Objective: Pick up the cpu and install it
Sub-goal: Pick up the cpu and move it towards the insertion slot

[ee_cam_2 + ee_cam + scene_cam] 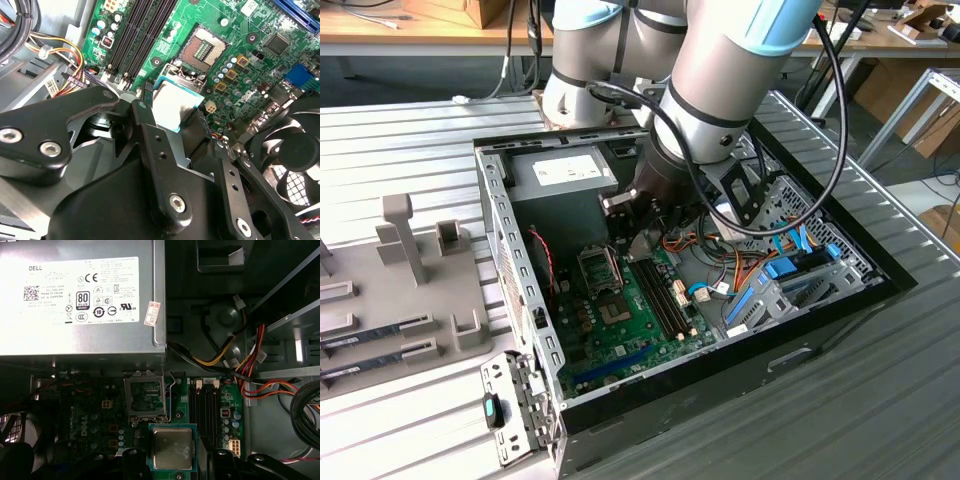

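Between the two black fingers [142, 120] of the pincer [172, 114] I see the cpu [175, 106], pinched by its edges, metal top facing the first wrist view [172, 449]. It hangs flat over the green motherboard [250, 30] inside the case, not seated. The socket [145, 400] is open and bare, contacts visible in the second wrist view [202, 50]; the cpu sits just beside it, near but not over it. Black memory slots [205, 410] run alongside the socket on the board. The grey power supply [75, 300] is on the same side of the socket as the cpu. Bundles of red, yellow and orange cables [250, 365] lie off the board edge past the slots. In the second wrist view a black fan [295, 165] is close to the pincer.

In the exterior view the arm reaches down into the open case [880, 270], pincer [640, 235] low over the board near the power supply [565, 172]. The case lies on the ribbed metal counter [400, 130]; a grey fixture tray [380, 290] sits at the exterior view's left.
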{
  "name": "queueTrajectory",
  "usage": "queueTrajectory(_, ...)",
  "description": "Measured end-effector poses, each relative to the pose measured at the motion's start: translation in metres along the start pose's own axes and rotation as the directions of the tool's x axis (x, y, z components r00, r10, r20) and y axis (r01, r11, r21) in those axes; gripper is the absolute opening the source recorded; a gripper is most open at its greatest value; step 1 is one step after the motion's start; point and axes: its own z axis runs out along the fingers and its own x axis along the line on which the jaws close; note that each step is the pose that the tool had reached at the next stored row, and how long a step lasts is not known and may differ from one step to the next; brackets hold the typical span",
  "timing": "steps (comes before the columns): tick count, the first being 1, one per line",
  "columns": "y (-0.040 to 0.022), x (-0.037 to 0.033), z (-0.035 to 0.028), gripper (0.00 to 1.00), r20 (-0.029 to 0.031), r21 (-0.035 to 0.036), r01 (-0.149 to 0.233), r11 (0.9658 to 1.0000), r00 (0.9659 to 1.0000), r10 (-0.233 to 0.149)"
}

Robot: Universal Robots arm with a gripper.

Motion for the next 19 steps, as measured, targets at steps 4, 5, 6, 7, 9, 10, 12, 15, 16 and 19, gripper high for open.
queueTrajectory(4,-0.0002,-0.0001,0.0015,0.47,0.0000,0.0003,0.000,1.0000,1.0000,0.000)
queueTrajectory(5,-0.0002,-0.0001,0.0018,0.47,0.0001,0.0004,0.000,1.0000,1.0000,0.000)
queueTrajectory(6,-0.0003,-0.0001,0.0025,0.47,0.0000,0.0006,0.000,1.0000,1.0000,0.000)
queueTrajectory(7,-0.0004,-0.0002,0.0033,0.47,0.0000,0.0006,0.000,1.0000,1.0000,0.000)
queueTrajectory(9,-0.0005,-0.0002,0.0040,0.47,0.0000,0.0009,0.000,1.0000,1.0000,0.000)
queueTrajectory(10,-0.0005,-0.0002,0.0044,0.47,0.0000,0.0009,0.000,1.0000,1.0000,0.000)
queueTrajectory(12,-0.0006,-0.0002,0.0055,0.47,0.0000,0.0011,0.000,1.0000,1.0000,0.000)
queueTrajectory(15,-0.0008,-0.0003,0.0068,0.47,0.0001,0.0013,0.000,1.0000,1.0000,0.000)
queueTrajectory(16,-0.0008,-0.0003,0.0071,0.47,0.0000,0.0014,0.000,1.0000,1.0000,0.000)
queueTrajectory(19,-0.0009,-0.0004,0.0082,0.47,0.0001,0.0016,0.000,1.0000,1.0000,0.000)
